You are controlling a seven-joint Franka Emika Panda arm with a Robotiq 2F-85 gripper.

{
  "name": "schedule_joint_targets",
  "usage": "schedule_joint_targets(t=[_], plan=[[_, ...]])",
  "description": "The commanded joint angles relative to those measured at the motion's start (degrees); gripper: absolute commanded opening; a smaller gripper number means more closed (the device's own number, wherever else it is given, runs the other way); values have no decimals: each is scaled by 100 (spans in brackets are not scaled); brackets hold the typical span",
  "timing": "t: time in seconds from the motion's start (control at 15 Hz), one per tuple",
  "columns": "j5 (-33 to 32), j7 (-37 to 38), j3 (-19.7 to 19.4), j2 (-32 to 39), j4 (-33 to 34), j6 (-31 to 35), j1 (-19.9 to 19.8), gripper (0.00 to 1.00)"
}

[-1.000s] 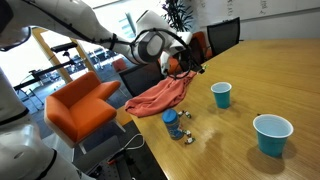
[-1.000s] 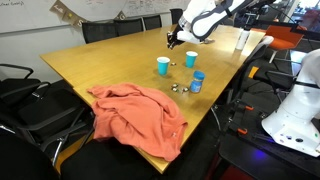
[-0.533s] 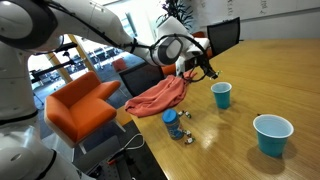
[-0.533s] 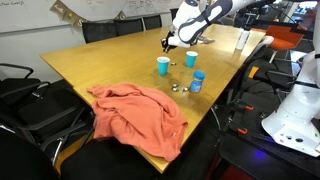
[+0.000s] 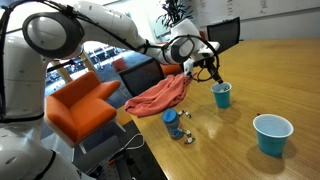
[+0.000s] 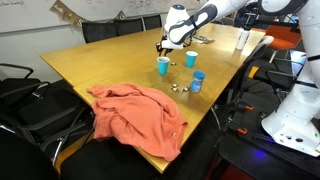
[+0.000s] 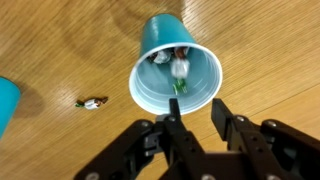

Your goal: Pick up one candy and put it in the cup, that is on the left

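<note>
Over the left cup [image 7: 150, 92], the gripper [image 7: 197, 115] was seen spread open and empty; a candy [image 7: 178, 66] was noted inside. Delivery was judged complete, only retreat remaining. Another sweet [image 7: 94, 101] was noted on the table [image 7: 60, 40].

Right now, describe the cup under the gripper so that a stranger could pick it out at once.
On the long wooden table, look past the orange cloth draped over its edge to the cups. The one meant is the teal cup directly beneath the gripper, with wrapped candies visible inside. The other teal cup stands clear of the arm, and the darker blue thing is a jar.
</note>
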Motion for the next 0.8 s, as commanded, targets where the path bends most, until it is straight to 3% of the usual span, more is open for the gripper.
schedule_joint_targets(t=[0.0, 0.27, 0.53, 0.73], plan=[[189, -346, 336, -148, 248, -581, -214, 72], [259, -649, 522, -1057, -436, -1017, -227, 99], [-292, -721, 372, -2201, -1330, -1884, -125, 100], [-621, -744, 468, -3119, -2159, -2083, -276, 100]])
